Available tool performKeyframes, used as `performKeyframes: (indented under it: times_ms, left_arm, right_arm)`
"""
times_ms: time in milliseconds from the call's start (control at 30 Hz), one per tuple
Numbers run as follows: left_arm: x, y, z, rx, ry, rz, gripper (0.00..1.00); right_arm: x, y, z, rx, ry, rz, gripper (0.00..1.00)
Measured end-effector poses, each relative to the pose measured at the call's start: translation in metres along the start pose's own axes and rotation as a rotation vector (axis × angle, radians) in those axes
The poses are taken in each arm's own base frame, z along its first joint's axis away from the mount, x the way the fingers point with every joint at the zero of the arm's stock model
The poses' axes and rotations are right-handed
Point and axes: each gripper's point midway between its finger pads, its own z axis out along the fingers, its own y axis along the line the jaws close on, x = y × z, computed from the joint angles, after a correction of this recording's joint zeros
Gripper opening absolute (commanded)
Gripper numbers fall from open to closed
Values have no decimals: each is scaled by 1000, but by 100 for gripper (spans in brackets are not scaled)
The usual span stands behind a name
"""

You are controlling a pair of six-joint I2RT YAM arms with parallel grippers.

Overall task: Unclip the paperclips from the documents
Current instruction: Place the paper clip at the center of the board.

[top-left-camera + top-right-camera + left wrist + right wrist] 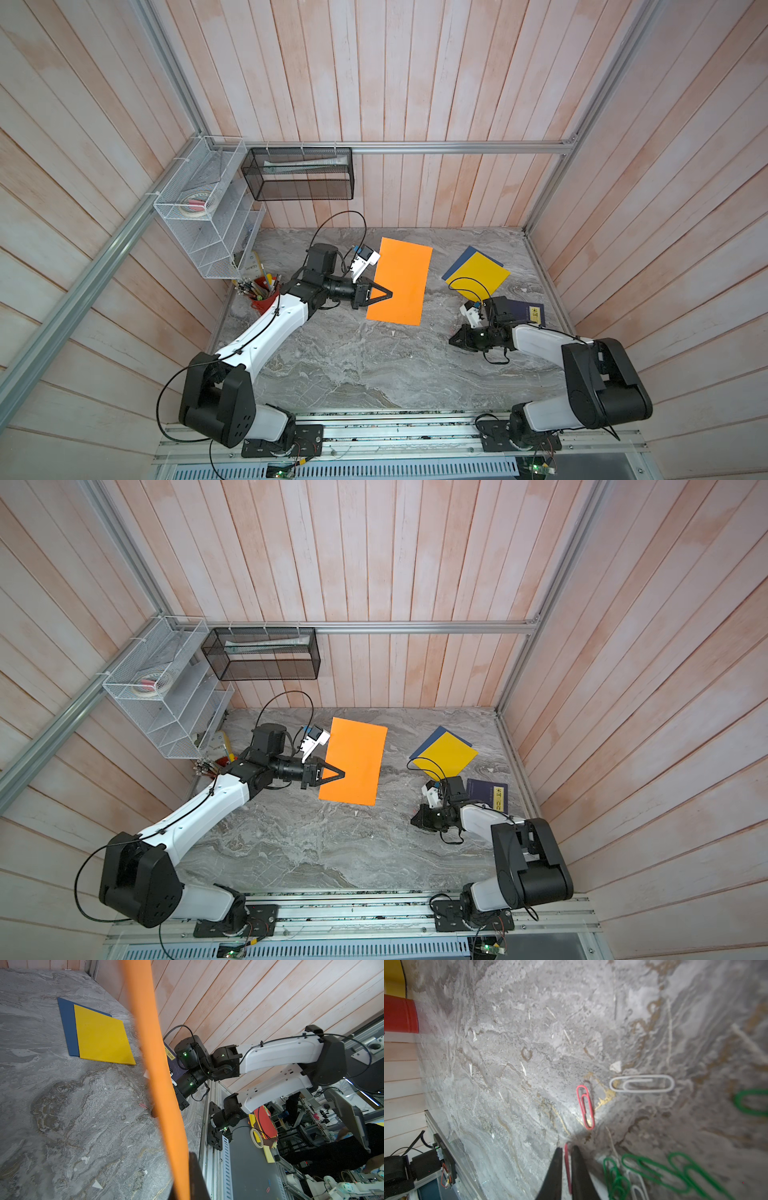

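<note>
In both top views the left gripper [390, 294] is clamped on the edge of the orange sheet [403, 278] nearest its arm. The yellow sheet [480, 276] lies on the blue sheet [460, 259], which shows only as a strip along two sides. The right arm hides one corner of the yellow sheet and part of the navy book [528, 309]. The right gripper [452, 341] points down at the table [353, 374] near the book, but its jaws are too small to judge here. No paperclip can be made out from above. The book's gold label carries characters too small to read.

In the left wrist view the orange sheet [158, 1064] runs edge-on and blurred through the middle, hiding the right gripper and cutting off the book's label. One dark finger [197, 1174] of the left gripper shows beside the sheet. A white paperclip [141, 1095] and a pink paperclip [143, 1105] lie on the table just beside the sheet's edge.

In the right wrist view the right gripper [567, 1148] has its jaws a slit apart, with a second pink paperclip [567, 1167] standing on edge between them. Whether they press on it cannot be told. The white and pink paperclips lie flat just beyond the tips. Green paperclips [654, 1169] lie blurred beside the fingers, some cut off by the frame. A red cup [400, 1014] is cut off at the edge.
</note>
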Motion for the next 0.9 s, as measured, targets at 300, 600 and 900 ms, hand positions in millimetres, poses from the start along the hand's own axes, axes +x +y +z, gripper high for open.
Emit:
performKeyframes:
  times_ms: [300, 600, 900]
  left_arm:
    - [0, 0, 0, 0, 0, 0, 0]
    - [0, 0, 0, 0, 0, 0, 0]
    - [-1, -1, 0, 5, -2, -2, 0]
  right_arm:
    - [-4, -3, -6, 45, -9, 0, 27]
    - [-20, 11, -23, 42, -61, -37, 37]
    - [-60, 94, -76, -240, -293, -247, 55]
